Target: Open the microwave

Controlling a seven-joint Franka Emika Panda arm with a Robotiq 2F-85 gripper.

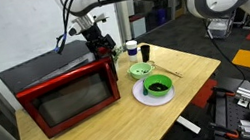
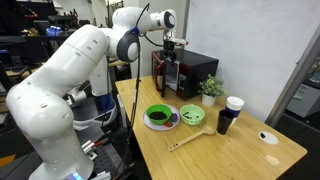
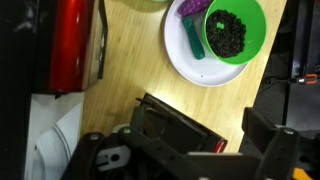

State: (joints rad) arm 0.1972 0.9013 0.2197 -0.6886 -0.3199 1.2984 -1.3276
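The microwave (image 1: 63,95) is a glossy red box with a black top and a dark glass door, at the far end of the wooden table. It shows in both exterior views (image 2: 190,72). In the wrist view its red front is at the upper left. My gripper (image 1: 101,41) hangs by the door's right edge, on the control panel side (image 2: 171,58). In the wrist view its fingers (image 3: 233,128) are apart, with a dark part of the microwave between them. It holds nothing. The door is open.
A green bowl of dark bits on a white plate (image 1: 155,87) (image 3: 228,35) stands near the microwave. Beside it are a small green bowl (image 1: 141,70), a wooden spoon (image 2: 190,138), a black cup (image 2: 224,120), a white cup (image 2: 235,103) and a small plant (image 2: 211,88).
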